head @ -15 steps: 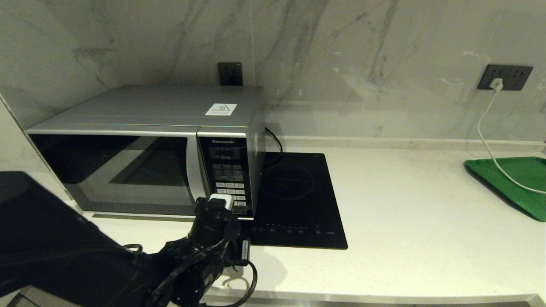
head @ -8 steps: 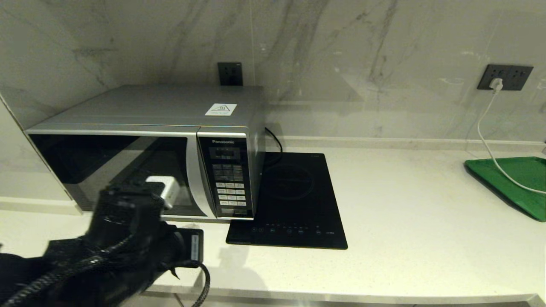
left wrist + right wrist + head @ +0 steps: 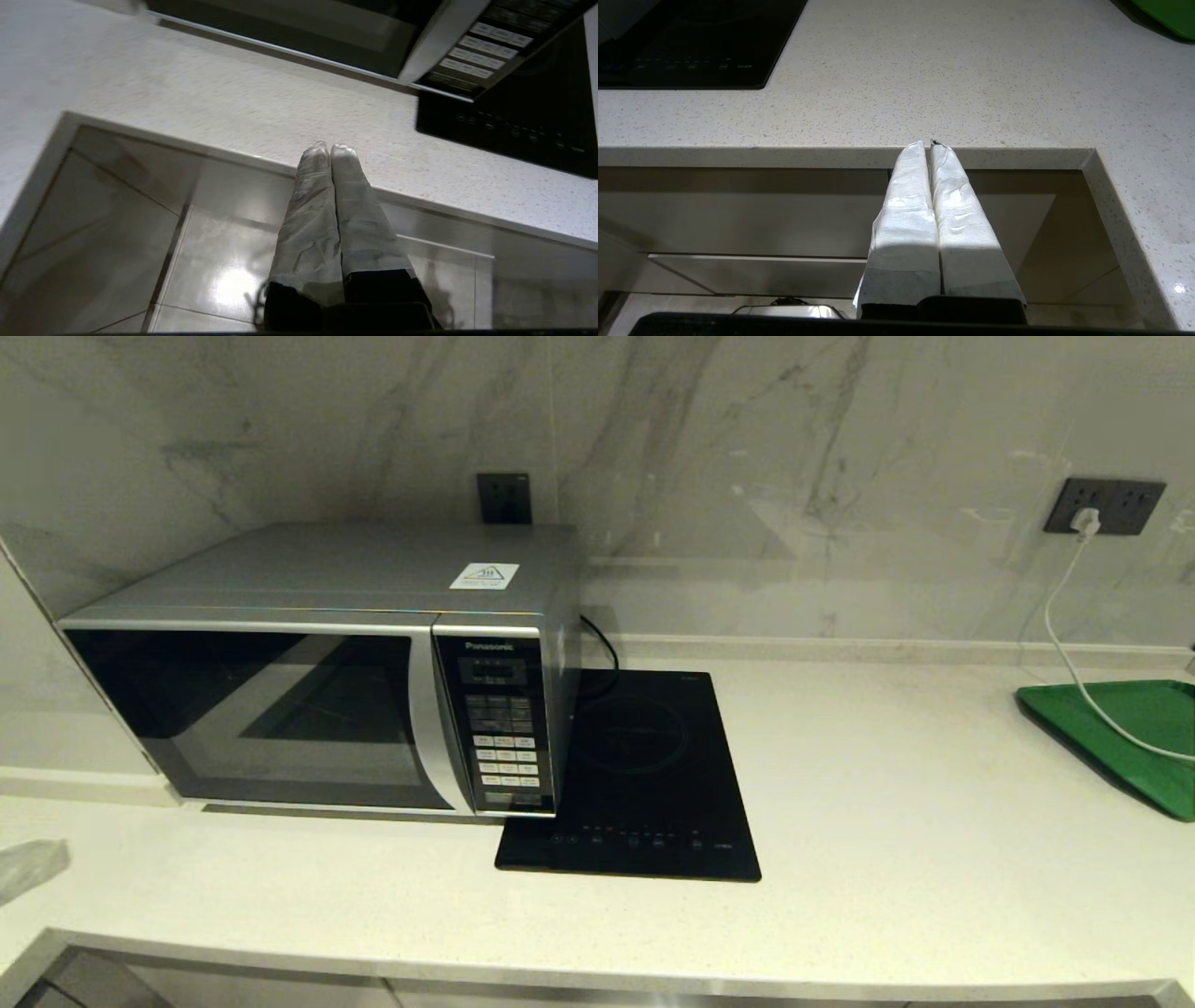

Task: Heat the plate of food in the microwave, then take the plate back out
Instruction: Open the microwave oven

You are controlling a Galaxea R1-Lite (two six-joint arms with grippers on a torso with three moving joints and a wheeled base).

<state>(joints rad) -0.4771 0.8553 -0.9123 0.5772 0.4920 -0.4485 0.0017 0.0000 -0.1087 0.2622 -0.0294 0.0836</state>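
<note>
The silver-grey Panasonic microwave [image 3: 317, 663] stands at the back left of the counter with its dark glass door closed. Its keypad and lower door edge also show in the left wrist view [image 3: 481, 46]. The plate of food is out of view; I cannot see through the door glass. My left gripper [image 3: 331, 150] is shut and empty, raised above the counter's front edge, in front of the microwave. My right gripper [image 3: 927, 145] is shut and empty, below the counter's front edge further right. Neither arm shows clearly in the head view.
A flat black cooktop [image 3: 644, 775] lies right of the microwave. A green tray [image 3: 1130, 737] sits at the far right, with a white cable [image 3: 1064, 644] running to it from a wall socket. A pale blur [image 3: 28, 868] shows at the left edge.
My left arm has pulled back from the microwave's keypad, swung left and risen, almost out of the head view. The microwave door stays closed.
</note>
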